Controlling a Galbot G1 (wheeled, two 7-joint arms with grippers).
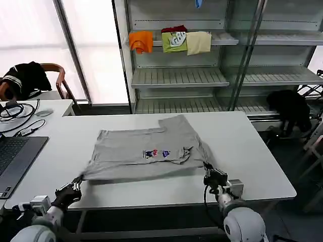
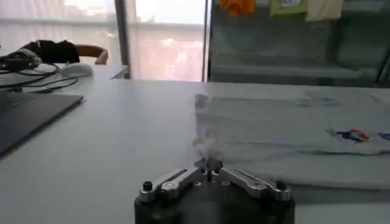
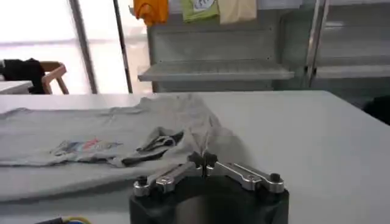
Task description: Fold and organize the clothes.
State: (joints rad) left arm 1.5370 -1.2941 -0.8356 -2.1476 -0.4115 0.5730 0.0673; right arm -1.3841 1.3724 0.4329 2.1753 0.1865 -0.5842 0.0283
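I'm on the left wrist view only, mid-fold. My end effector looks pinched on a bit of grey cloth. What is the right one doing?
Observer: The right end effector is shut on the near right corner of the light grey short-sleeved cotton shirt.
Operator: Is the shirt flat?
Observer: Partly folded; one sleeve sticks out on the far side.
Operator: Where is my arm relative to the table?
Observer: The left end effector holds the near left corner at the front edge of the white table.
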